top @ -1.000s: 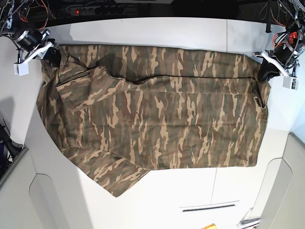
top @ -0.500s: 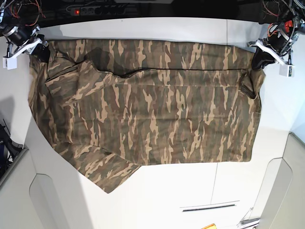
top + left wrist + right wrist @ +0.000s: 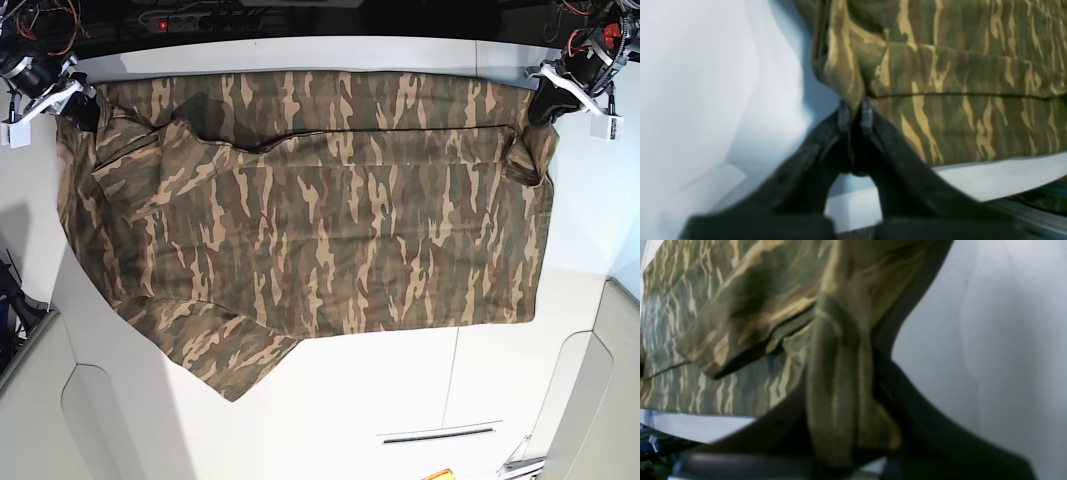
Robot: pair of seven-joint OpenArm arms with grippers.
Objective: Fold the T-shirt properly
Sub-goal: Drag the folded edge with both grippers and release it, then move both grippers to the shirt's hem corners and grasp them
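Note:
The camouflage T-shirt (image 3: 320, 220) lies spread across the white table, folded over along its far edge, with a sleeve (image 3: 215, 350) trailing at the front left. My left gripper (image 3: 545, 103) is at the far right corner, shut on the T-shirt's corner; the left wrist view shows the black fingers (image 3: 844, 115) pinched on a cloth edge of the T-shirt (image 3: 957, 76). At the far left corner my right gripper (image 3: 85, 110) is shut on the other corner, and in the right wrist view a bunched strip of the T-shirt (image 3: 836, 380) runs between its fingers.
A power strip and cables (image 3: 200, 18) lie in the dark strip beyond the table's far edge. The white table (image 3: 400, 400) has seams and a slot (image 3: 440, 435) near the front. A dark object (image 3: 15, 290) sits off the left edge.
Both grippers have carried the held corners of the T-shirt toward the table's far edge, and the whole shirt has slid that way and stretched wider.

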